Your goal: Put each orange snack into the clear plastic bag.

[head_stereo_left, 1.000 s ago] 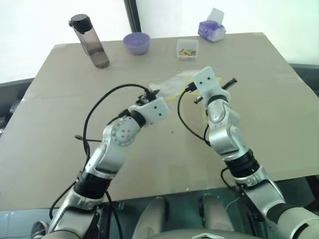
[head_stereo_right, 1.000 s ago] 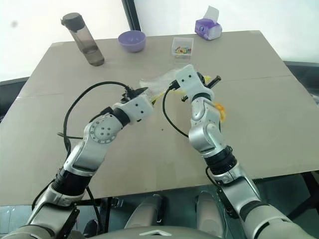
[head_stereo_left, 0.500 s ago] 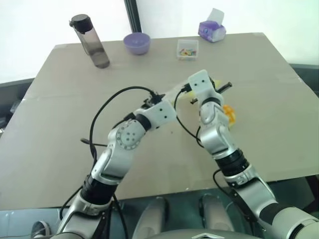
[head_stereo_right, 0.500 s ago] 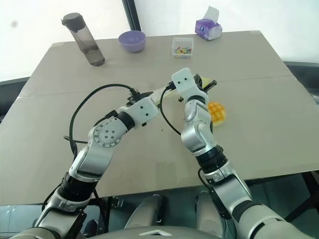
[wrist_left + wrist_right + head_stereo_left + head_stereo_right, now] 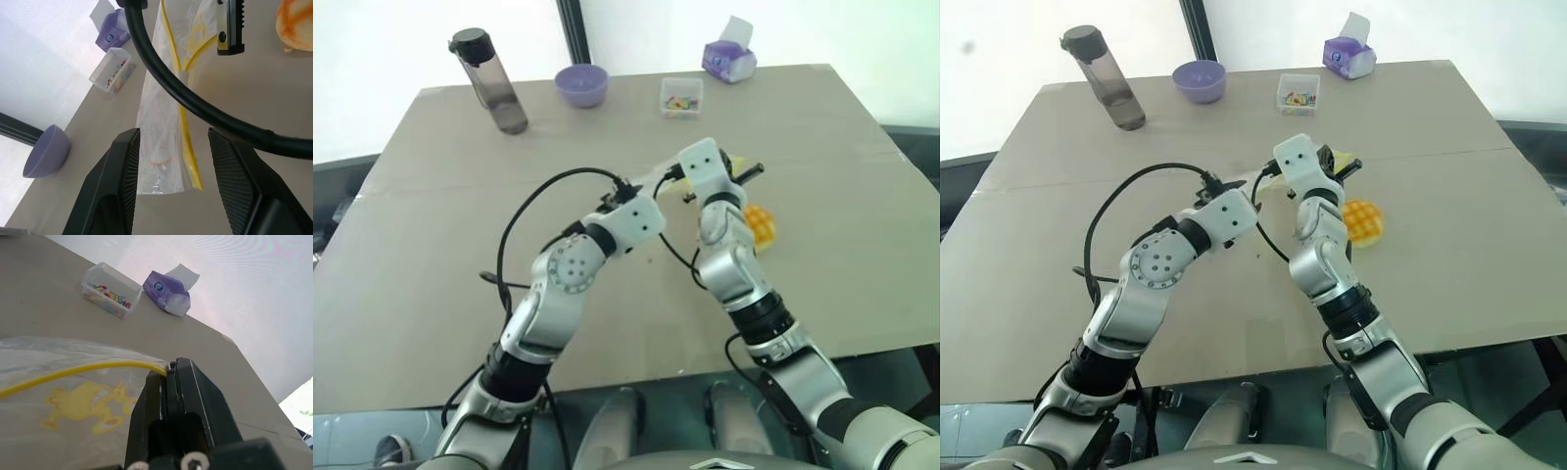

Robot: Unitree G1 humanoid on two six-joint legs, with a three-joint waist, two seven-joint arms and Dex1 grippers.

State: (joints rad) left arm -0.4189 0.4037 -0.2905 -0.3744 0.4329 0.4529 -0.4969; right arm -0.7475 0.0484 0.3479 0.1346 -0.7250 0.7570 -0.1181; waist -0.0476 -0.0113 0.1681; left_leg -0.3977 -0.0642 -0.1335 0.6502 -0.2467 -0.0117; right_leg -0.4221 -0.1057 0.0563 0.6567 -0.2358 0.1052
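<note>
right wrist view | right fingers [image 5: 168, 377] pinch clear plastic bag [image 5: 73, 396] yellow edge

The orange snack [image 5: 1363, 221] lies right of the clear plastic bag [image 5: 166, 137].

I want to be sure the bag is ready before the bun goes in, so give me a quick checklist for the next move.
1. Right gripper clamped on the clear plastic bag at its yellow strip: ok.
2. Left gripper open with the bag between its fingers, not pinching it: ok.
3. Bag mouth spread open: not ok, it hangs flat.
4. Orange snack loose on the table, beside the right arm: ok.
5. Snack inside the bag: not ok.
6. A free gripper to fetch the snack: cannot tell.
</note>
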